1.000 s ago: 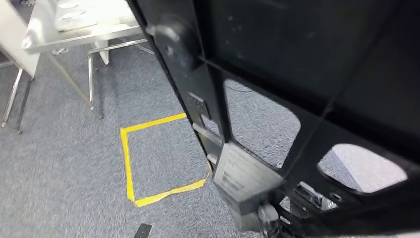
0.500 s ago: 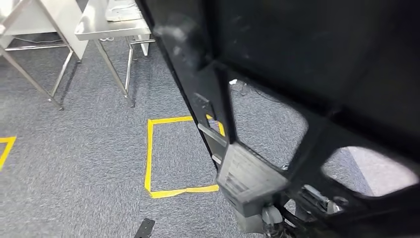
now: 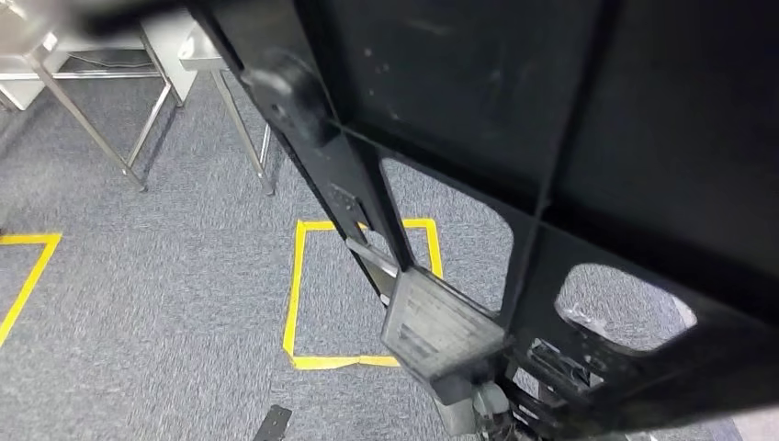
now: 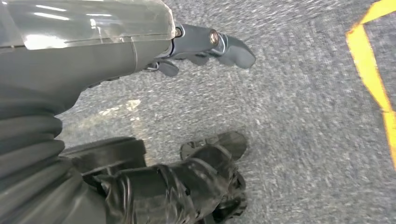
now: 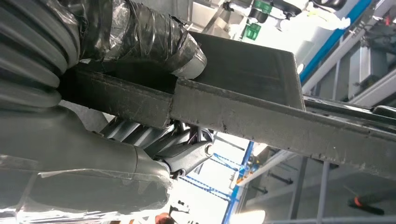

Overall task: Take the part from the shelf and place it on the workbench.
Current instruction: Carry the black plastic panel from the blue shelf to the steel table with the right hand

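Observation:
The part [image 3: 551, 110] is a big black frame with rounded cut-outs and a grey labelled block low down; it is held up close across the right of the head view. In the right wrist view my right hand [image 5: 140, 37] grips a flat bar of the part [image 5: 261, 112], with dark taped thumb [image 5: 159, 42] over one side and the grey fingers [image 5: 107, 172] under the other. My left hand [image 4: 140, 51] hangs over grey carpet, thumb and dark fingers [image 4: 205, 163] apart, holding nothing. A steel workbench [image 3: 211, 50] stands at the far left.
A yellow tape square [image 3: 296, 276] marks the carpet in front of the bench legs [image 3: 246, 138], and another yellow line [image 3: 28, 276] lies at the left. A small black piece [image 3: 273, 423] shows near the bottom edge.
The camera has turned: the tape square and the steel benches have shifted across the picture. The black part stays in my right hand and has swung slightly.

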`<move>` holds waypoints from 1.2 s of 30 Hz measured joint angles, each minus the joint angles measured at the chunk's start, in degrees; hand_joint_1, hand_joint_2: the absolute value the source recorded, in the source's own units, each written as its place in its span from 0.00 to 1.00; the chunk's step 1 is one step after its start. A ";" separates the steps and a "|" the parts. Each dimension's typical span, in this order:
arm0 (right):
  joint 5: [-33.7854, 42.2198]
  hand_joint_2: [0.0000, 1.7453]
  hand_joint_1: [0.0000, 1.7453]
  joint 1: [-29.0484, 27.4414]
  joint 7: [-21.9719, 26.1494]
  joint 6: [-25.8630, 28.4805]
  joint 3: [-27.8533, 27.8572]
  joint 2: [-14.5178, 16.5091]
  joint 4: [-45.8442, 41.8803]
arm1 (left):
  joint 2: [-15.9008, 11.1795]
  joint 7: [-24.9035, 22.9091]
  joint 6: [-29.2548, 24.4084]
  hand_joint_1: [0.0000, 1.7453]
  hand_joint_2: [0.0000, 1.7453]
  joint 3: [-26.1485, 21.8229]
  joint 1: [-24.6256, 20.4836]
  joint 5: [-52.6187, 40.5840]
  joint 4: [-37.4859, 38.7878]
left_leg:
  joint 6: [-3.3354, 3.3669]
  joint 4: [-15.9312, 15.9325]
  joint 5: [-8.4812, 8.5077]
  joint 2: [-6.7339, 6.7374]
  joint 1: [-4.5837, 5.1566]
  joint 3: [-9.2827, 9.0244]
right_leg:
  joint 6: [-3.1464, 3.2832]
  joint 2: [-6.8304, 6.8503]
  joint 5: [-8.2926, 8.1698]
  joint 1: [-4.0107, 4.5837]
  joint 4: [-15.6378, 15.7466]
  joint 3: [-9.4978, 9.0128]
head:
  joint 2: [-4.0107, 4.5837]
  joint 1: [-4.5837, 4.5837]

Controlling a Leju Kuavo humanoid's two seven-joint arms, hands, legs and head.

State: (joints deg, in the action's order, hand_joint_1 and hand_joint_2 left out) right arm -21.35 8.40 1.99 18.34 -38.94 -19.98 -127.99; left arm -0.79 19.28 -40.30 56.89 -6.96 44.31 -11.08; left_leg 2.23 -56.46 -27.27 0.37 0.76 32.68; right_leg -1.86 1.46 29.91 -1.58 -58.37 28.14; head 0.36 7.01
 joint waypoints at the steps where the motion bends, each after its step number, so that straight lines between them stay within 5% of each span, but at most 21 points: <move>1: 0.03 1.00 1.00 0.14 0.01 -0.07 -0.04 0.00 0.03 | -0.01 -0.19 0.00 0.00 1.00 0.00 0.13 -0.03 0.00 | 0.38 0.67 0.03 -0.16 -0.12 -1.14 | -0.15 -0.21 -0.46 -0.02 -1.52 0.38 | 0.00 -0.10; 3: 0.18 1.00 1.00 0.33 0.01 -0.23 -0.10 0.00 0.09 | -0.01 -0.56 0.00 0.00 1.00 0.00 0.21 -0.11 0.00 | 0.85 1.55 -0.21 -0.35 -0.20 -3.11 | -0.13 -0.76 -0.44 -0.07 -7.67 4.18 | 0.01 -0.43; 5: 0.45 1.00 1.00 0.32 0.01 -0.49 -0.17 0.00 0.12 | 0.03 -0.97 0.03 0.00 1.00 0.00 0.22 -0.18 0.00 | 1.00 2.05 -1.36 -0.54 -0.19 -5.03 | -0.15 -1.09 2.22 0.19 -14.18 9.86 | 0.00 -0.65; 7: 0.83 1.00 1.00 0.30 -0.02 -0.73 -0.26 -0.01 0.19 | 0.08 -1.32 0.11 0.00 1.00 0.00 0.44 -0.27 0.00 | 0.93 2.48 -3.03 -0.88 -0.18 -7.54 | -0.32 -1.25 6.67 0.40 -15.28 13.63 | 0.00 -0.78; 8: 0.98 1.00 1.00 0.29 -0.04 -0.79 -0.29 -0.02 0.26 | 0.10 -1.47 0.15 0.00 1.00 0.00 0.58 -0.35 0.00 | 0.86 2.64 -4.06 -1.06 -0.19 -9.01 | -0.35 -1.28 7.61 0.41 -13.55 14.49 | 0.00 -0.88; 9: 1.12 1.00 1.00 0.26 -0.05 -0.81 -0.33 -0.04 0.37 | 0.11 -1.57 0.18 0.00 1.00 0.00 0.69 -0.42 0.00 | 0.75 2.73 -5.23 -1.20 -0.20 -10.44 | -0.33 -1.28 6.14 0.36 -10.64 14.87 | 0.00 -1.06; 12: 1.53 1.00 1.00 -0.01 -0.05 -0.83 -0.46 -0.10 0.69 | 0.10 -1.84 0.29 0.00 1.00 0.00 0.80 -0.50 -0.01 | 0.21 2.78 -9.18 -1.38 -0.06 -13.96 | 0.11 -1.20 -7.43 0.58 -2.93 14.42 | 0.01 -1.60; 13: 1.65 1.00 1.00 -0.09 -0.05 -0.80 -0.49 -0.11 0.70 | 0.08 -1.92 0.34 0.00 1.00 0.00 0.74 -0.51 -0.01 | -0.10 2.72 -9.85 -1.38 -0.03 -14.91 | 0.52 -1.36 -9.68 0.78 -2.33 13.90 | 0.01 -1.69; 14: 1.77 1.00 1.00 -0.05 -0.05 -0.77 -0.51 -0.13 0.69 | 0.07 -2.01 0.42 0.00 1.00 0.00 0.60 -0.52 -0.02 | -0.31 1.81 -9.81 -1.37 -0.09 -15.25 | 0.98 -1.55 -9.05 1.05 -2.38 13.20 | 0.00 -1.76; 16: 1.94 1.00 1.00 0.17 0.07 -0.76 -0.52 -0.15 0.59 | 0.13 -2.15 0.59 0.00 1.00 0.00 0.16 -0.52 -0.08 | -0.71 -4.75 -6.73 -1.26 -0.31 -12.73 | 1.85 -1.90 -7.26 1.05 -2.57 11.40 | -0.01 -1.87; 18: 2.13 1.00 1.00 0.30 0.38 -0.83 -0.53 -0.15 0.56 | 0.32 -2.25 0.76 0.00 1.00 -0.01 -0.31 -0.52 -0.20 | -1.25 -14.40 -4.46 -1.02 -0.47 -6.45 | 2.44 -1.66 -5.70 0.94 -2.50 9.33 | -0.01 -1.74; 19: 2.22 1.00 1.00 0.30 0.55 -0.87 -0.53 -0.15 0.56 | 0.42 -2.28 0.80 0.00 1.00 -0.01 -0.40 -0.53 -0.26 | -1.58 -17.61 -5.36 -0.91 -0.58 -3.32 | 2.63 -1.51 -4.99 0.92 -2.35 8.24 | -0.01 -1.68; 20: 2.31 1.00 1.00 0.27 0.66 -0.89 -0.54 -0.15 0.57 | 0.46 -2.35 0.84 0.00 1.00 -0.02 -0.36 -0.52 -0.28 | -1.81 -19.10 -8.17 -0.82 -0.68 -0.61 | 2.75 -1.47 -4.37 0.91 -2.15 7.09 | -0.01 -1.64; 23: 2.50 1.00 1.00 0.24 0.74 -0.88 -0.55 -0.15 0.62 | 0.50 -2.86 0.90 0.00 1.00 -0.02 0.03 -0.51 -0.28 | -1.85 -16.98 -16.89 -0.77 -0.80 4.14 | 2.79 -1.85 -2.49 0.89 -1.56 3.98 | -0.01 -1.62; 24: 2.54 1.00 1.00 0.24 0.74 -0.88 -0.55 -0.15 0.63 | 0.50 -3.11 0.96 0.00 1.00 -0.02 0.09 -0.51 -0.28 | -1.59 -14.34 -16.21 -0.77 -0.76 4.57 | 2.72 -1.96 -1.87 0.92 -1.47 3.10 | -0.01 -1.61; 25: 2.55 1.00 1.00 0.23 0.74 -0.88 -0.55 -0.15 0.63 | 0.46 -3.36 1.02 0.00 1.00 -0.02 0.15 -0.51 -0.28 | -1.16 -11.01 -13.05 -0.76 -0.64 4.62 | 2.64 -2.02 -1.22 0.91 -1.35 2.39 | -0.01 -1.62; 27: 2.60 1.00 1.00 0.21 0.76 -0.87 -0.55 -0.15 0.71 | 0.35 -3.75 1.16 0.00 1.00 -0.02 0.22 -0.51 -0.28 | -0.31 -5.22 -2.82 -0.76 -0.29 3.94 | 2.23 -2.15 -0.15 0.89 -1.12 1.34 | 0.00 -1.82; 28: 2.63 1.00 1.00 0.20 0.77 -0.86 -0.55 -0.15 0.74 | 0.31 -3.93 1.24 0.00 1.00 -0.02 0.24 -0.51 -0.29 | -0.09 -3.79 0.55 -0.77 -0.07 3.62 | 1.88 -2.24 0.23 0.82 -0.88 1.08 | 0.00 -1.92; 29: 2.67 1.00 1.00 0.20 0.78 -0.85 -0.55 -0.15 0.78 | 0.28 -4.06 1.30 0.00 1.00 -0.02 0.22 -0.53 -0.30 | 0.00 -3.11 1.95 -0.81 0.11 3.41 | 1.46 -2.33 0.52 0.78 -0.53 0.73 | 0.00 -2.00; 33: 2.69 1.00 1.00 0.26 0.81 -0.82 -0.55 -0.17 0.80 | 0.33 -4.29 1.40 0.00 1.00 -0.02 0.05 -0.57 -0.33 | 0.82 -0.50 2.51 -1.01 -0.26 1.14 | 0.03 -2.12 2.65 0.96 -2.28 0.76 | -0.01 -2.32; 36: 2.69 1.00 1.00 0.15 0.81 -0.81 -0.55 -0.17 0.94 | 0.35 -4.33 1.44 0.00 1.00 -0.02 0.06 -0.57 -0.33 | 1.48 -0.12 2.38 -0.94 -0.29 0.68 | -0.32 -2.00 6.98 0.87 -12.40 6.63 | -0.01 -2.70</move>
State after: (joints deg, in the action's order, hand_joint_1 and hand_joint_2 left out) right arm -18.67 8.55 2.80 17.53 -39.50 -20.15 -127.05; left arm -0.44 14.96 -38.87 56.87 -6.90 43.74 -11.41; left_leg 3.70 -56.58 -24.90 -0.57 0.47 33.36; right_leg -2.18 -0.55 36.89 -0.71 -70.77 34.77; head 0.35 4.32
